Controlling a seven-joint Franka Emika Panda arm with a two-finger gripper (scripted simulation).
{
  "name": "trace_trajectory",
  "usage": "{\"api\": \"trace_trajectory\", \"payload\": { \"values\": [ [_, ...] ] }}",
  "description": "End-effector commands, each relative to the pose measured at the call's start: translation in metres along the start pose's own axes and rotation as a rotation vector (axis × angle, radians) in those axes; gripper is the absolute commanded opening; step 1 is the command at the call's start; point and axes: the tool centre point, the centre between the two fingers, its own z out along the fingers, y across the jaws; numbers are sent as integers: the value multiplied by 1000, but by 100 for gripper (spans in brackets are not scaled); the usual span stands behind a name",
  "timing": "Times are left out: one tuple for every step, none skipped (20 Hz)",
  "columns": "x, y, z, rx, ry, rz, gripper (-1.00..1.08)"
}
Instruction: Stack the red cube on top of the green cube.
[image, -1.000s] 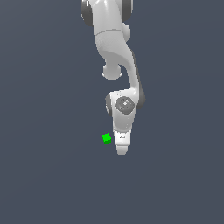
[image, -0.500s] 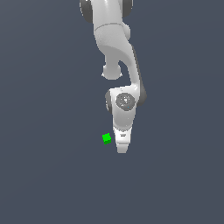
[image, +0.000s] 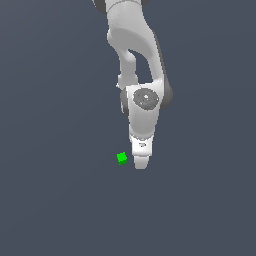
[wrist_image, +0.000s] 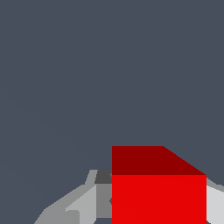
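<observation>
The green cube (image: 122, 158) lies on the dark floor, just to the exterior view's left of my white gripper (image: 141, 163) and apart from it. The gripper points down and hides the red cube in the exterior view. In the wrist view the red cube (wrist_image: 159, 188) fills the space between my grey fingers (wrist_image: 83, 203), which sit against its sides, so the gripper (wrist_image: 159, 199) is shut on it. The green cube is out of the wrist view.
The plain dark grey floor (image: 55, 200) spreads all around. The arm's white links (image: 135, 45) rise above the gripper toward the top of the exterior view.
The wrist and gripper have risen slightly in the exterior view. The green cube has not moved.
</observation>
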Motion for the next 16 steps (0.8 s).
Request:
{"api": "trace_trajectory", "payload": {
  "values": [
    [0,0,-11,1,1,0,-100],
    [0,0,-14,1,1,0,-100],
    [0,0,-16,1,1,0,-100],
    [0,0,-17,1,1,0,-100],
    [0,1,-17,1,1,0,-100],
    [0,1,-15,0,1,1,-100],
    [-1,1,-15,0,1,1,-100],
    [-2,1,-14,0,1,1,-100],
    [-4,0,-12,0,1,1,-100],
    [-8,0,-10,0,1,1,-100],
    [-12,0,-7,0,1,1,-100],
    [-17,0,-3,0,1,1,-100],
    [-23,0,2,0,1,1,-100],
    [-31,-1,7,0,1,1,-100],
    [-38,-1,13,0,1,0,-100],
    [-46,-1,19,0,1,0,-100]
  ]
}}
